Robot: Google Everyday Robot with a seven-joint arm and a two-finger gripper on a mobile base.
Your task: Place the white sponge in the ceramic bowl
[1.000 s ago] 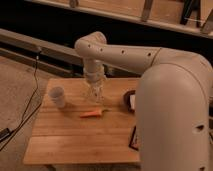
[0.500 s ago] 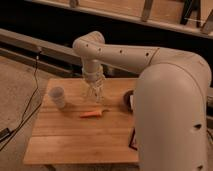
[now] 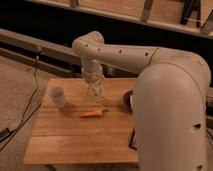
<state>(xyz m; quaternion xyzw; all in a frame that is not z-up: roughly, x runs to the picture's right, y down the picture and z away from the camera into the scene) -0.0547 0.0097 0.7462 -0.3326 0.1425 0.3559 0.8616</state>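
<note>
Wooden table (image 3: 75, 135): tool (image 3: 93, 97) between white cup (image 3: 57, 96) and half-hidden bowl (image 3: 128, 99), above carrot (image 3: 93, 114); grip unclear.

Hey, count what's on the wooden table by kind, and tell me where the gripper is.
Cups: 1, white cup
Carrots: 1, orange carrot
Bowls: 1, dark bowl, mostly hidden by the arm
Other: 1, dark-framed flat item, partly hidden by the arm
Total: at least 4
The gripper hangs over the table behind the carrot.

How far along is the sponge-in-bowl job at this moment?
Nothing looks finished. The gripper hangs over the table behind the carrot; no sponge is identifiable. The ceramic bowl is mostly hidden by the arm, so carrying and placing remain.
</note>
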